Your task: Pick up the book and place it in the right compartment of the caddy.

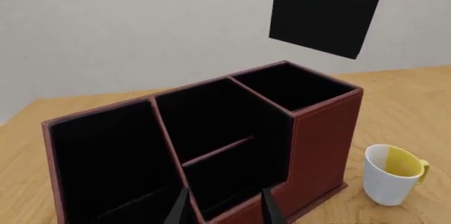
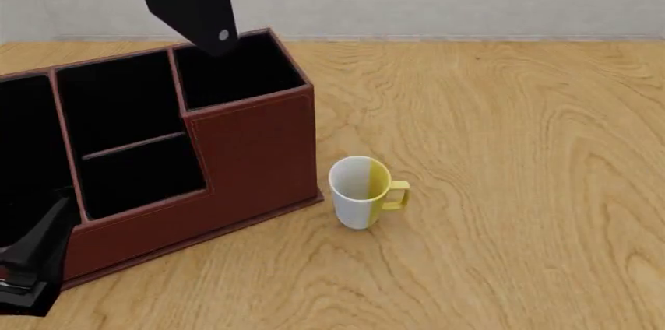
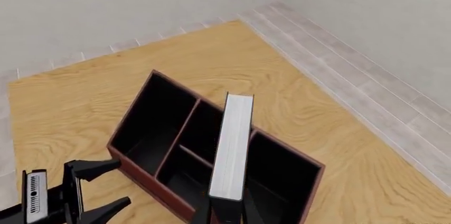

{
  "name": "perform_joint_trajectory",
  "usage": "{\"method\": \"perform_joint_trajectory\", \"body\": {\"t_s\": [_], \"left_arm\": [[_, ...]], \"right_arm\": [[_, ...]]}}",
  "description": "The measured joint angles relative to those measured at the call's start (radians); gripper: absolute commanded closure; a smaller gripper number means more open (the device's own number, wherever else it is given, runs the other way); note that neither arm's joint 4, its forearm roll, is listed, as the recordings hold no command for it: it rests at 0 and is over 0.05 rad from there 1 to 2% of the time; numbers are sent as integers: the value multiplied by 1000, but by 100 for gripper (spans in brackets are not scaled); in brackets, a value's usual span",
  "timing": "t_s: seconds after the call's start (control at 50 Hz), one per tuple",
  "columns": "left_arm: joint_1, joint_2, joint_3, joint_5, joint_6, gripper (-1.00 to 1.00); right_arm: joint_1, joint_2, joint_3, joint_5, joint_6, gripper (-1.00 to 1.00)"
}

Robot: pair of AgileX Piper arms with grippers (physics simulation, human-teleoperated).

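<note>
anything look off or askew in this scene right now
Nothing is spilled or damaged. The one unusual thing is the thin black hardcover book, which hangs in the air, tilted, above the right end cell of the reddish-brown leather-look caddy, held by the right tool. The white and yellow mug stands upright beside the caddy.

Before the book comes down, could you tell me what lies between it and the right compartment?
Nothing: the book hangs above the right compartment, only the wall showing between, in the left wrist view.
</note>
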Motion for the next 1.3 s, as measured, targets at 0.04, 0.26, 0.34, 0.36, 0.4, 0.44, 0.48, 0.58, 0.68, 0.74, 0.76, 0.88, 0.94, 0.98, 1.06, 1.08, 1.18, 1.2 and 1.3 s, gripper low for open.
{"method": "perform_joint_trajectory", "body": {"t_s": [0.04, 0.26, 0.34, 0.36, 0.4, 0.44, 0.48, 0.58, 0.68, 0.74, 0.76, 0.88, 0.94, 0.98, 1.06, 1.08, 1.18, 1.2, 1.3], "left_arm": [[2, 0, 1, 1, 1, -100], [13, 0, 3, 8, 4, -100], [17, 0, 3, 11, 5, -100], [17, 0, 3, 12, 5, -100], [19, 0, 4, 14, 5, -100], [20, 0, 4, 15, 5, -100], [21, 0, 4, 17, 5, -100], [22, 0, 4, 20, 6, -100], [24, 0, 4, 24, 6, -100], [25, 0, 4, 26, 7, -100], [25, 0, 4, 26, 7, -100], [28, 0, 4, 30, 6, -100], [29, 0, 4, 31, 6, -100], [30, 0, 4, 32, 5, -100], [31, 0, 4, 34, 5, -100], [31, 0, 4, 34, 5, -100], [31, 0, 5, 36, 5, -100], [31, 0, 5, 37, 5, -100], [30, 0, 5, 38, 5, -100]], "right_arm": [[-5, 9, -3, -4, -1, 100], [-33, 59, -17, -28, -2, 100], [-42, 73, -18, -36, -1, 100], [-44, 76, -18, -38, -1, 100], [-48, 82, -19, -42, -1, 100], [-53, 88, -19, -46, 0, 100], [-57, 95, -19, -50, 0, 100], [-70, 110, -19, -59, 0, 100], [-80, 123, -15, -69, 1, 100], [-85, 130, -14, -74, 1, 100], [-86, 133, -14, -76, 1, 100], [-94, 147, -10, -86, 1, 100], [-98, 153, -6, -92, 2, 100], [-99, 155, -3, -96, 3, 100], [-102, 159, 4, -104, 5, 100], [-102, 159, 6, -106, 5, 100], [-104, 161, 17, -115, 7, 100], [-105, 161, 19, -117, 8, 100], [-107, 161, 31, -126, 10, 100]]}}
